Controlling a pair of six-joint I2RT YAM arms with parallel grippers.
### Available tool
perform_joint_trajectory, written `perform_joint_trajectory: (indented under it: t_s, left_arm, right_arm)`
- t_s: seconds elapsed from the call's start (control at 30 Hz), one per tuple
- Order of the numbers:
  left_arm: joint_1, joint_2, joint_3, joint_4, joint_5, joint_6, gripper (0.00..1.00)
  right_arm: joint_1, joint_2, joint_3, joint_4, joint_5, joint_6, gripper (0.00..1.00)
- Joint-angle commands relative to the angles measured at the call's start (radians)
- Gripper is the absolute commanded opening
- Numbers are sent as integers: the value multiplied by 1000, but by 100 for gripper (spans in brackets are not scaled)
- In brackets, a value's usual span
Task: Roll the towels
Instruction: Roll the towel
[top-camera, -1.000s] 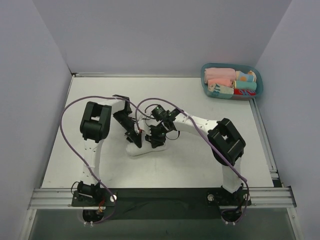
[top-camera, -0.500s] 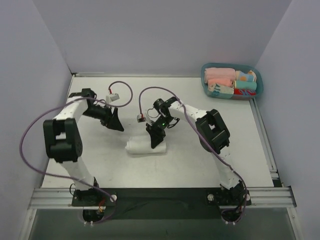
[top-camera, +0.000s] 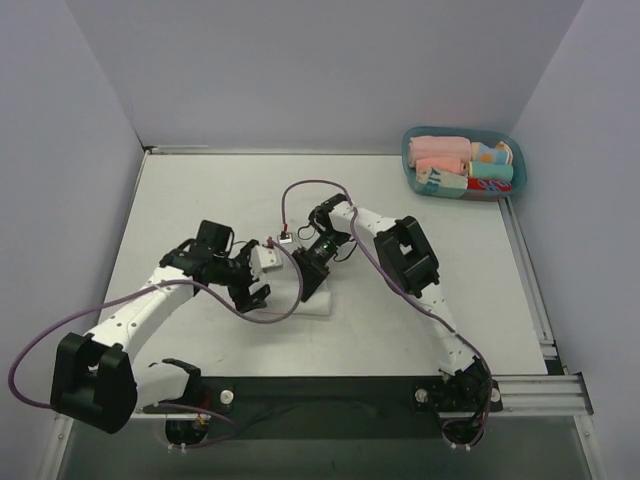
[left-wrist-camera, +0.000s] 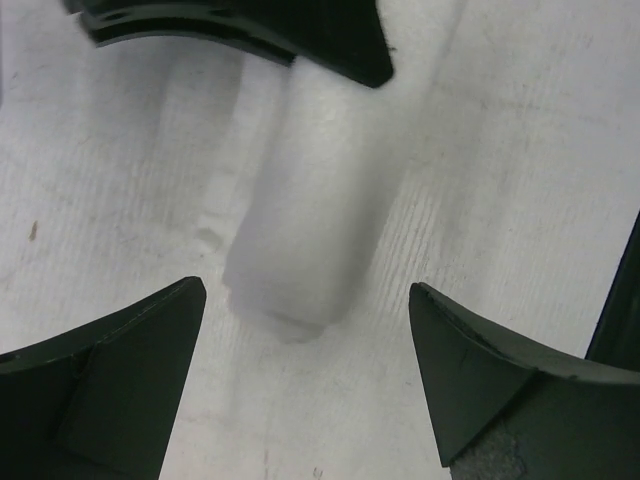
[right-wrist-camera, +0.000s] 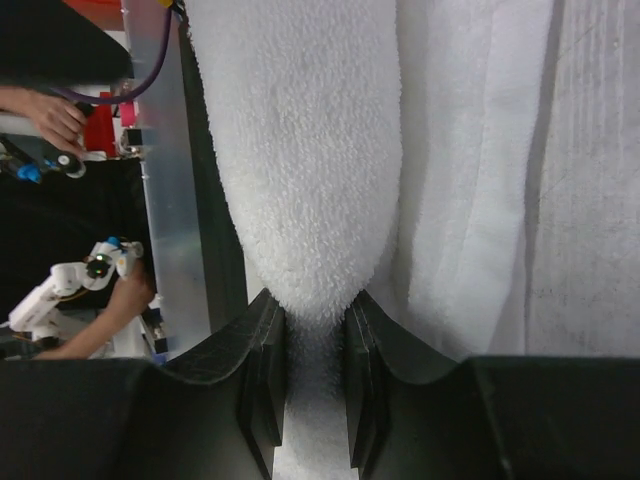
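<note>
Towel (top-camera: 320, 303), top view: wound into a short white roll lying on the table (top-camera: 200, 200); most of its length shows, only part is under the right gripper.
Right gripper, top view: right gripper (top-camera: 308, 285) reaches down onto the roll from the far side.
Left gripper, top view: left gripper (top-camera: 255, 296) stands at the roll's other end, its fingers spread.
Basket, top view: basket (top-camera: 408, 150) well apart at the far right corner, holding rolled coloured cloths.
Towel, left wrist view: the roll's rounded end (left-wrist-camera: 285, 300) sits between the two fingertips and just ahead of them, touching neither.
Left fingers, left wrist view: fingers (left-wrist-camera: 110, 380) stand wide apart with bare table between them; nothing is held.
Far end, left wrist view: a dark finger of the other arm lies across the roll beyond the fingertips.
Towel, right wrist view: the fluffy roll (right-wrist-camera: 300, 150) runs straight out from the fingertips, its near end squeezed narrow between them.
Right fingers, right wrist view: fingers (right-wrist-camera: 262, 360) are closed on that end of the towel.
Beside the roll, right wrist view: smooth white folds lie just to one side of the fingers; loose tail or outer wrap, I cannot tell.
Step in hand: the rolling itself looks done; one end is pinned while the other arm lines up.
Next move calls for: probably closing the spread fingers squarely on the free end without nudging it loose, then lifting both ends level.
</note>
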Motion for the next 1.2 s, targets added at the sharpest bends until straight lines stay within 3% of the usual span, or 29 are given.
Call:
perform_joint_trajectory:
  t_s: [0.0,0.17,0.37,0.47,0.5,0.6,0.73,0.77,0.9,1.17]
  left_arm:
    - [-142,-40,-70,209,-177,77,94]
    - [-318,12,-147,358,-295,106,94]
    - [-384,69,-202,502,-367,154,94]
    - [-400,110,-216,515,-373,190,89]
    - [-404,130,-216,510,-376,200,76]
    - [-411,161,-193,420,-375,209,46]
    - [-403,177,-150,259,-317,220,31]
    - [-401,193,-141,181,-295,224,29]
    - [-365,278,-42,23,-202,195,23]
    - [-216,619,300,-309,18,163,22]
  right_arm:
    - [1,74,35,-62,73,32,0]
    - [-10,105,51,-73,71,82,0]
    - [-10,123,63,-89,69,102,0]
    - [-10,126,72,-89,71,113,0]
    - [-10,126,75,-89,76,124,0]
    - [-27,105,83,-84,108,159,1]
    - [-77,-4,77,-72,126,191,26]
    - [-92,-30,72,-64,131,200,34]
    - [-177,-171,34,6,172,254,43]
    - [-280,-574,-236,213,368,277,47]
